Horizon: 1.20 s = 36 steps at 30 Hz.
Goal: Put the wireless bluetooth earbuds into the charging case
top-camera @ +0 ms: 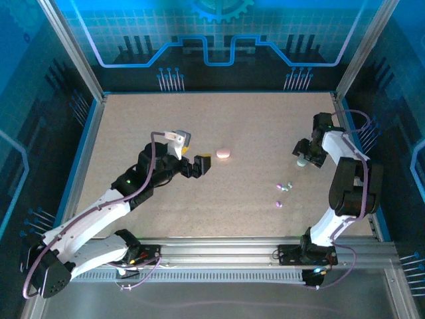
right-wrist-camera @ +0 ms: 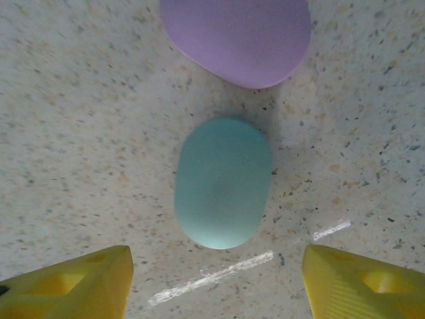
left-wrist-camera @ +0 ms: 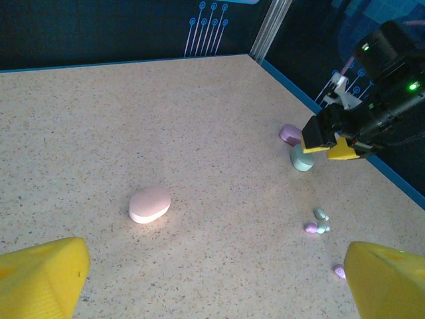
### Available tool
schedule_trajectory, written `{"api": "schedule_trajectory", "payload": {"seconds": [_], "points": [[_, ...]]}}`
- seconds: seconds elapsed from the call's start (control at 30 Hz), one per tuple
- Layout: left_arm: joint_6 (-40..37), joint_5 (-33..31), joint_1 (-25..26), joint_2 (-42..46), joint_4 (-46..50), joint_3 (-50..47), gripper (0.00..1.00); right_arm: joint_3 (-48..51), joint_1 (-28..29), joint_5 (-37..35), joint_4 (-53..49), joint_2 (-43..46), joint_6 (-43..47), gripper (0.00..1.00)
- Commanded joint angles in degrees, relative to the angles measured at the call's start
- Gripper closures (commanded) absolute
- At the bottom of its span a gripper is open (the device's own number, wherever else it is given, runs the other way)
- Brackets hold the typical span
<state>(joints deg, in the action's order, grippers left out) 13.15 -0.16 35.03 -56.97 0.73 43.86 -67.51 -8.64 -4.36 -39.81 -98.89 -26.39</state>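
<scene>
Teal case [right-wrist-camera: 222,183] lies just below the right gripper [right-wrist-camera: 212,279], whose jaws stand apart and empty (the left gripper [left-wrist-camera: 216,276] is spread wide and empty too), with the purple case [right-wrist-camera: 239,40] just beside, so a skewed pinch may shove either case toward the loose earbuds [top-camera: 285,187] on the table [top-camera: 199,133].

A teal oval case [right-wrist-camera: 223,183] is seen lying flat on the right side of the speckled desk [right-wrist-camera: 80,133], its long axis set from 12 to 6 o'clock. A purple case [right-wrist-camera: 238,36] is found at its 12 o'clock, near but apart, cut off by the upper edge. The right hand [right-wrist-camera: 216,282] is shown with yellow fingers [right-wrist-camera: 73,286] at 7 and 5 o'clock, spread wide, nothing held between them.
</scene>
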Motion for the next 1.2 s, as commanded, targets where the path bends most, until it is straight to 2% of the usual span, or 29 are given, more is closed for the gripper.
{"api": "schedule_trajectory", "payload": {"seconds": [0.0,0.27,0.43,0.57,0.67,0.87,1.07,1.17], "points": [[0.7,1.2,-0.4,0.1,-1.1,1.5,0.01,-3.1,-0.2,-2.0,-3.0,-2.6,2.5,0.31],[0.8,1.5,-0.3,-0.1,-1.0,1.9,0.01,-6.8,-0.2,-1.0,-2.1,-9.2,5.9,0.38],[0.4,1.0,-0.4,0.2,-0.2,2.3,0.01,-9.6,-0.1,-0.3,-3.1,-12.8,6.3,0.50],[0.4,0.5,-0.4,0.4,-0.1,2.1,0.01,-8.8,1.2,0.3,-3.5,-11.2,5.9,0.64],[0.5,0.1,-0.3,0.4,-0.3,2.1,0.01,-7.3,3.6,2.0,-3.9,-7.5,4.7,0.65],[0.7,-0.7,-0.3,0.2,-0.5,2.2,0.01,-3.7,14.8,5.3,-5.0,1.0,2.0,0.65],[1.1,-2.8,-0.4,1.2,-0.3,1.9,0.01,-0.4,29.1,7.2,-6.1,3.9,-3.5,0.63],[1.4,-3.2,-0.3,1.8,-0.7,1.4,0.01,1.2,34.0,7.2,-5.9,3.6,-6.4,0.63]]}}
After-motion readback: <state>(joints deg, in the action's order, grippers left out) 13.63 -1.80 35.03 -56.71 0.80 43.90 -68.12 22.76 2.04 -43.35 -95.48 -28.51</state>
